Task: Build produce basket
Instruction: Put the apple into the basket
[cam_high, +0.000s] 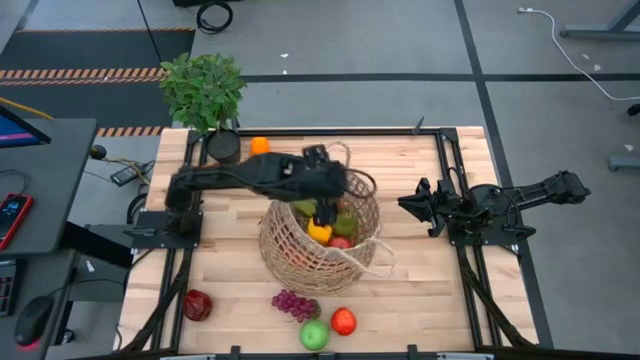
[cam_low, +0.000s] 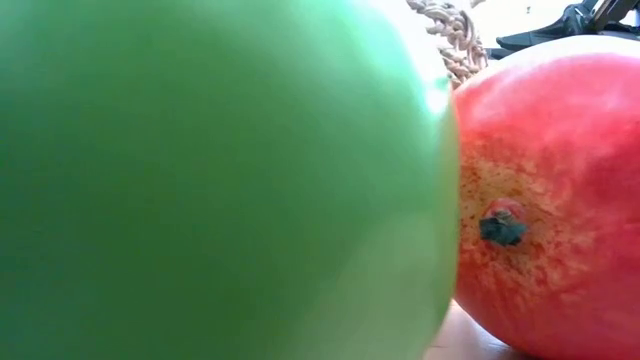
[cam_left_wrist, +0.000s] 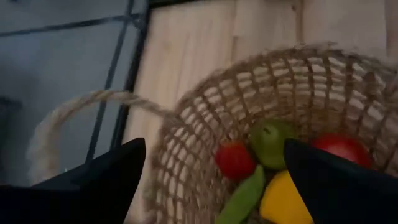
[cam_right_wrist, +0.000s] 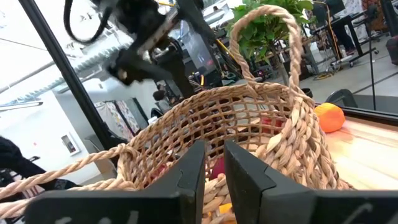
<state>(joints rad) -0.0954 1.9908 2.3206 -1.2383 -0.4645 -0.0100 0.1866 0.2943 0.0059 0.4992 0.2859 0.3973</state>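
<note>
While the left pincer is held spread above the basket, the right pincer is kept pressed together beside it.

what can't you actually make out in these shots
- Low view: the green apple and red apple sit right at the lens and hide nearly the whole table; only a scrap of the basket shows.
- High view: the left gripper hangs open over the basket and covers part of its contents.
- Left wrist view: the yellow pepper is cut off by the picture's edge and a finger.
- Right wrist view: the weave screens the produce inside.
</note>
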